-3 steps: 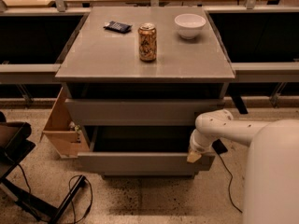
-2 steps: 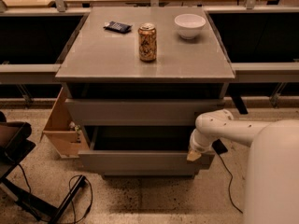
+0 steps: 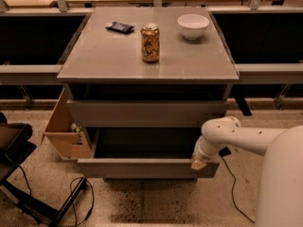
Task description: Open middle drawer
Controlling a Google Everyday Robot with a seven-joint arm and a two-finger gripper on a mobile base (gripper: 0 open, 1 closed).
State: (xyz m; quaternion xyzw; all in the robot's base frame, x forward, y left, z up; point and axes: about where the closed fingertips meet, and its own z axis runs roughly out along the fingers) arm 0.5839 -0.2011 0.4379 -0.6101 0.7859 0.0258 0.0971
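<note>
Presently, the wide grey handleless middle drawer (image 3: 137, 168) stands pulled out from the grey cabinet toward the camera, its flat front well forward of the taller grey upper drawer front (image 3: 147, 112) above it. The tray inside lies open to view from above and is in shadow. The drawer's long axis runs left to right across the view, its front face pointing at the camera.

The gripper (image 3: 198, 163), at the end of the white jointed arm (image 3: 236, 136), sits at the right end of that front, its tan tip against the top edge. Whether the gripper is wide, narrow or clamped on the edge cannot be told.

On the grey surface (image 3: 109, 60) above stand a gold drinks can (image 3: 150, 42) near the middle, a white bowl (image 3: 193, 26) toward the far right, and a dark flat packet (image 3: 119, 27) toward the far left, all apart from one another. A tan open box (image 3: 64, 131) leans beside the cabinet's left side.
</note>
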